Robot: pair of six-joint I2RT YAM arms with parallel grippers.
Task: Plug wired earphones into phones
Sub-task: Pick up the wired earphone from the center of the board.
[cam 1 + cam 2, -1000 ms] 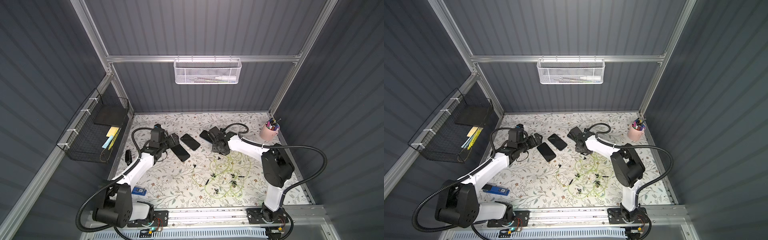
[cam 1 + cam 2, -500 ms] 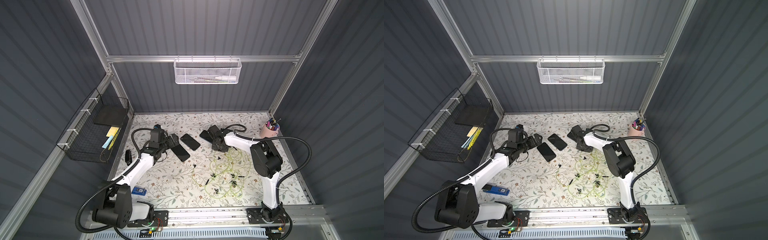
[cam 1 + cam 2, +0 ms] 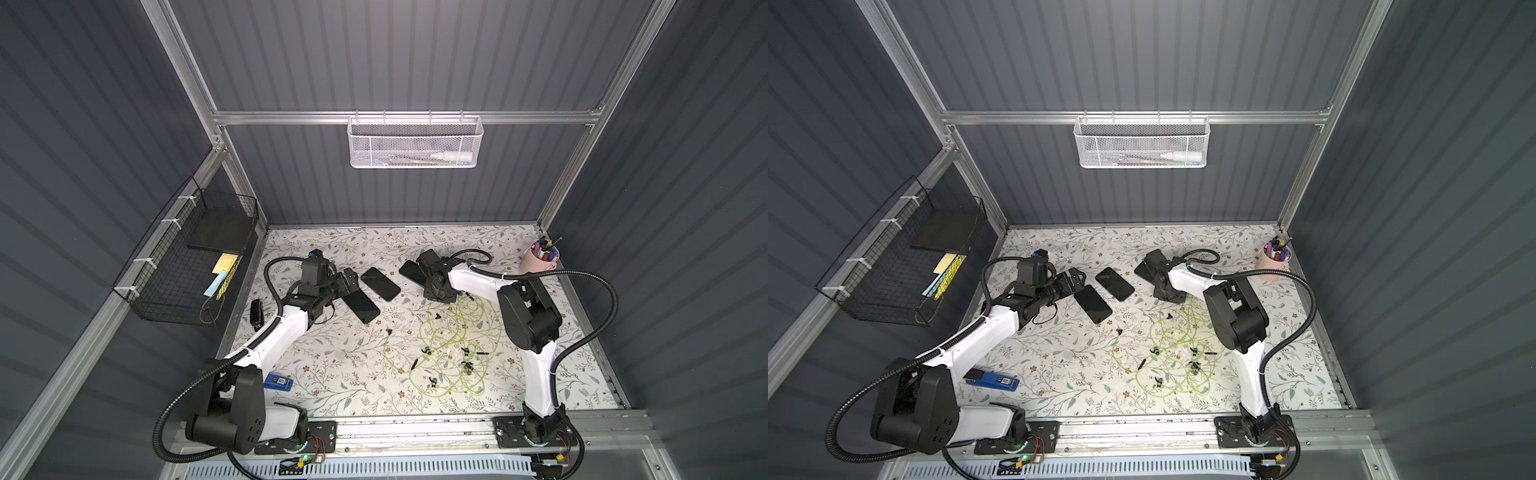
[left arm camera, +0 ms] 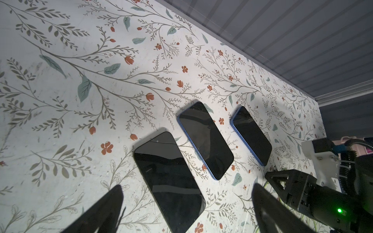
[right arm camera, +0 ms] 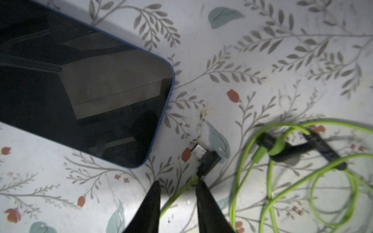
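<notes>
While my right gripper (image 5: pixel 178 182) straddles the cable (image 5: pixel 181 191) narrowly, the plug (image 5: pixel 205 159) lies beside a phone (image 5: pixel 80 90).
Green earphones (image 3: pixel 453 353) loop on the floral table (image 3: pixel 332 374); left gripper (image 4: pixel 187 186) wide; grey ribbed walls (image 3: pixel 395 62).

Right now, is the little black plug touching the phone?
Apart. The right wrist view shows bare table between the plug and the blue-edged phone.
</notes>
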